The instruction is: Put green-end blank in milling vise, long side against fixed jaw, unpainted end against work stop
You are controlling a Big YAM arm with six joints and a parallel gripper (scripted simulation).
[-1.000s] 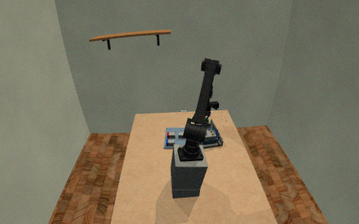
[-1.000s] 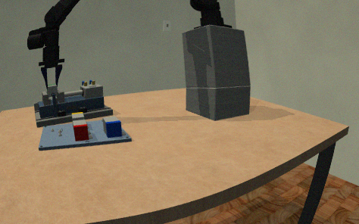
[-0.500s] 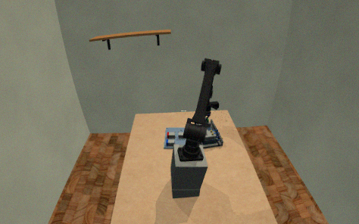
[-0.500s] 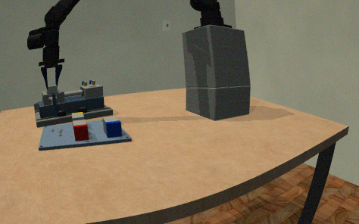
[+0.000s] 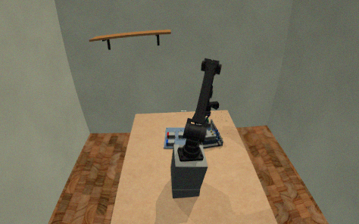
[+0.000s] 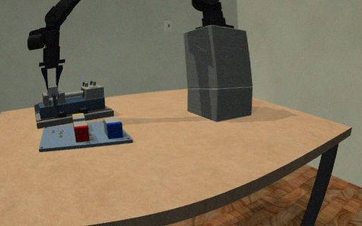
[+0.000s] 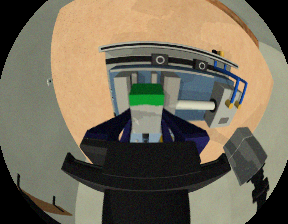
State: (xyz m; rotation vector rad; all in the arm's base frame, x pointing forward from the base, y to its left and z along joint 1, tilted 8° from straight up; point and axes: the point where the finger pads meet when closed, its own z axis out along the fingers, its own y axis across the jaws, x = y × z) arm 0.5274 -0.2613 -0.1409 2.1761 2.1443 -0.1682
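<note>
Lower part of the green-ended blank (image 7: 147, 111) visible above the hand (image 7: 147, 135) in the wrist view.

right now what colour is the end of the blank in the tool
Green, on the blank held in the tool; clearest in the wrist view.

The room between the vise (image 6: 72, 104) blocks is taken by the held green-ended blank (image 7: 147, 106); open bench (image 6: 194, 153) is found beside the plate (image 6: 49, 143).
</note>
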